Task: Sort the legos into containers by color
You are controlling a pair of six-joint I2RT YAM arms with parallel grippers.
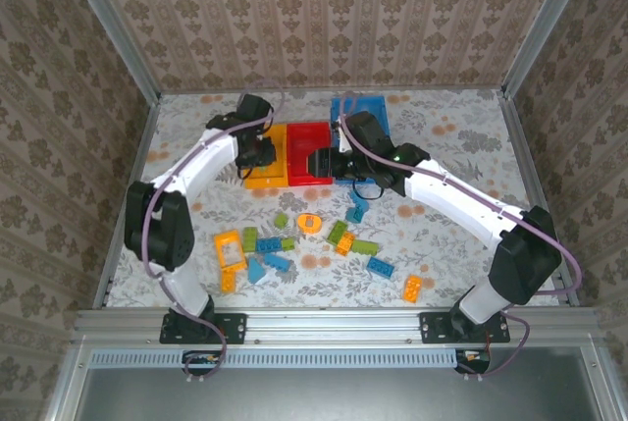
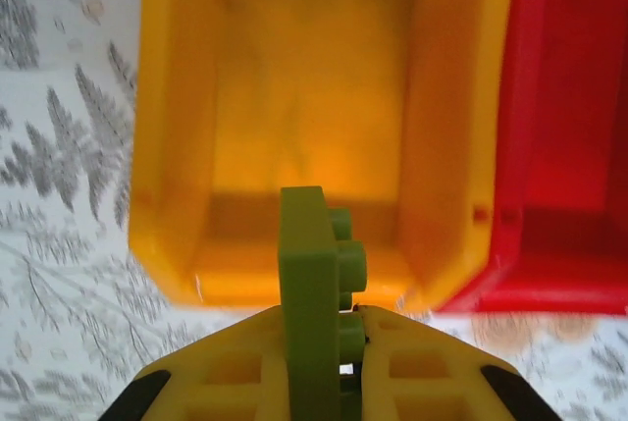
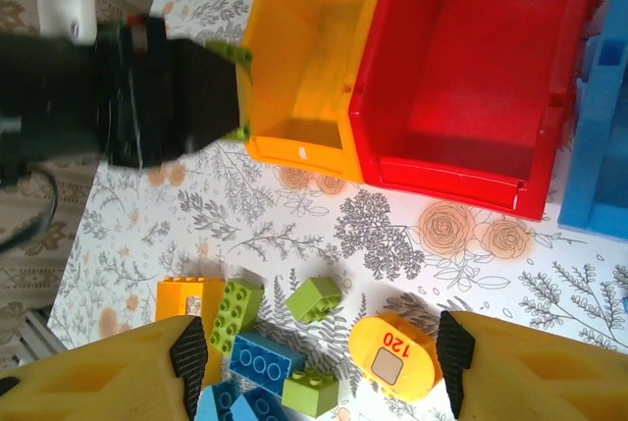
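the left arm reaches forward and bends inward at the wrist, its left gripper pinched tight on a green lego held on edge. the right arm stretches toward the middle, its right gripper angled downward, jaws standing well apart.

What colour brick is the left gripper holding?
Green brick, clearest in the left wrist view.

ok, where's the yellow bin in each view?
Top external: yellow bin just left of centre.
Left wrist: yellow bin upper middle, beyond the held green lego.
Right wrist: yellow bin top, left of centre.
Shared landmark: red bin beside it, on its right in all three.
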